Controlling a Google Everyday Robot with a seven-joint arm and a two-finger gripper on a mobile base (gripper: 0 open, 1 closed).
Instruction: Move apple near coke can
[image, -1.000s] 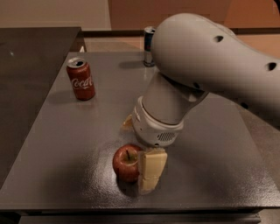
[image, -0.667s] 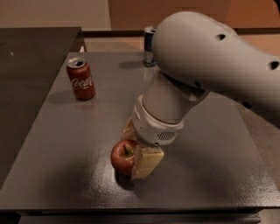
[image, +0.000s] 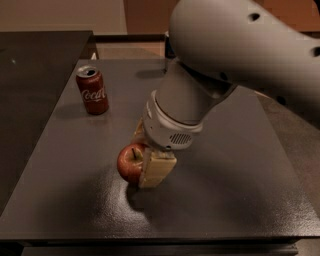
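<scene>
A dark grey desk (image: 240, 200) fills the view. Near its front, left of centre, the claw (image: 145, 162) pinches a red apple (image: 129, 162) between cream fingers (image: 159, 172), one in front and one behind. A thick grey arm (image: 225, 65) rises from it to the upper right. Farther back on the left, well apart from the apple, a red coke can (image: 92, 91) stands upright.
</scene>
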